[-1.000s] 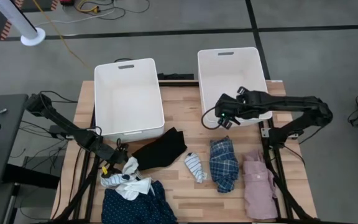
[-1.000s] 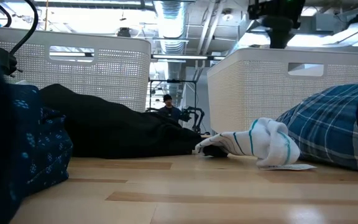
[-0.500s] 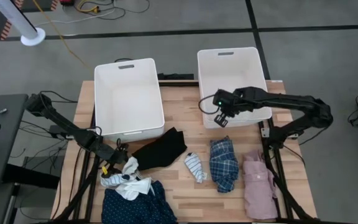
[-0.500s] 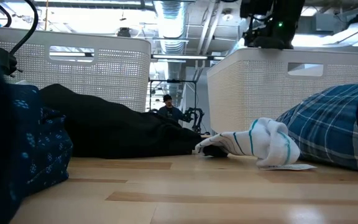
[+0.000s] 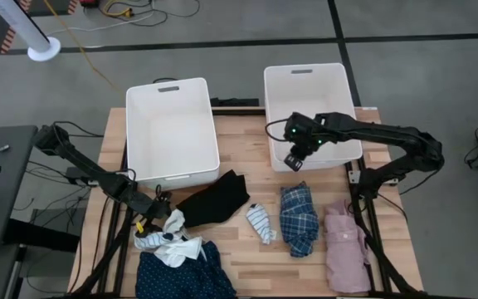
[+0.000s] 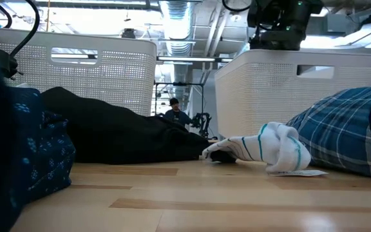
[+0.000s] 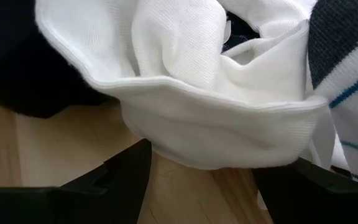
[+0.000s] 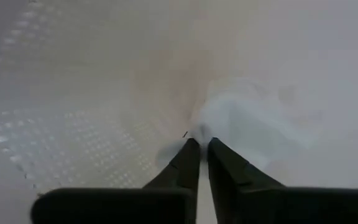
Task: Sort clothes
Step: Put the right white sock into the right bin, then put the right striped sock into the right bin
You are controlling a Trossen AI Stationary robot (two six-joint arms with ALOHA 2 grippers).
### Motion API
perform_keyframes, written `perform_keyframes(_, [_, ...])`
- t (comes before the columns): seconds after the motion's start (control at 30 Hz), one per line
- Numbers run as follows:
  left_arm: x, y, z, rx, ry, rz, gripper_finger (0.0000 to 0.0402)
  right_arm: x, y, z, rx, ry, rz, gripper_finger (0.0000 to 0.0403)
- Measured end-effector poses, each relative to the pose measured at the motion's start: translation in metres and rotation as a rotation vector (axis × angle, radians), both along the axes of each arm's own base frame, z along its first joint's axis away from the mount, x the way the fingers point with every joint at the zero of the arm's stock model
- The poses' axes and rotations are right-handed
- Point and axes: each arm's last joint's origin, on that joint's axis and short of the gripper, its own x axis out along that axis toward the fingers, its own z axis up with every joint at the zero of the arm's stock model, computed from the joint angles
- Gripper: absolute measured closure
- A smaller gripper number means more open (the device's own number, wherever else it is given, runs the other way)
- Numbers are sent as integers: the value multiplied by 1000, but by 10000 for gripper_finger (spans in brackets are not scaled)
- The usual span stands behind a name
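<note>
Over the near wall of the right-hand white bin [image 5: 309, 112], toward the table's far right corner, the right gripper [image 5: 294, 160] hangs with its two fingers [image 8: 188, 163] pressed nearly together, nothing between them; its wrist view looks down on pale perforated plastic. In the low view that arm sits atop the same bin [image 6: 295, 90].

Beside the front left corner, the left gripper [image 5: 152, 223] lies low on the wood, jaws spread, with the white garment [image 7: 216, 118] bunched between and above them. That white piece [image 5: 175, 241] rests on the navy patterned garment [image 5: 185, 274] at the front edge.

Across the middle of the tabletop [image 5: 247, 253], the black garment [image 5: 214, 199] spreads just in front of the left-hand white bin [image 5: 171, 129]. To its right come the blue-white striped piece [image 5: 260, 223], the blue plaid garment [image 5: 299, 218], and the pale pink garment [image 5: 346, 245] by the right edge, each apart from the next. Both bins look bare inside.

From table height, the black cloth [image 6: 121, 132] and striped piece [image 6: 269, 149] block the gap between the bins, where a person [image 6: 174, 113] shows far behind.
</note>
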Motion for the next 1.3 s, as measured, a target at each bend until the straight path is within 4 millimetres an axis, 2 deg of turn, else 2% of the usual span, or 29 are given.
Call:
perform_keyframes(0.3, [0, 0, 0, 0, 0, 0, 139, -1, 2, 1, 4, 12, 7, 234])
perform_keyframes(0.53, [0, 0, 0, 0, 0, 0, 139, 5, 2, 21, -19, -53, 15, 165])
perform_keyframes(1.03, [0, 0, 0, 0, 0, 0, 139, 17, 33, 85, -128, -215, 148, 154])
perform_keyframes(1.3, [0, 0, 0, 0, -1, 0, 139, 20, 54, 110, -171, -293, 233, 154])
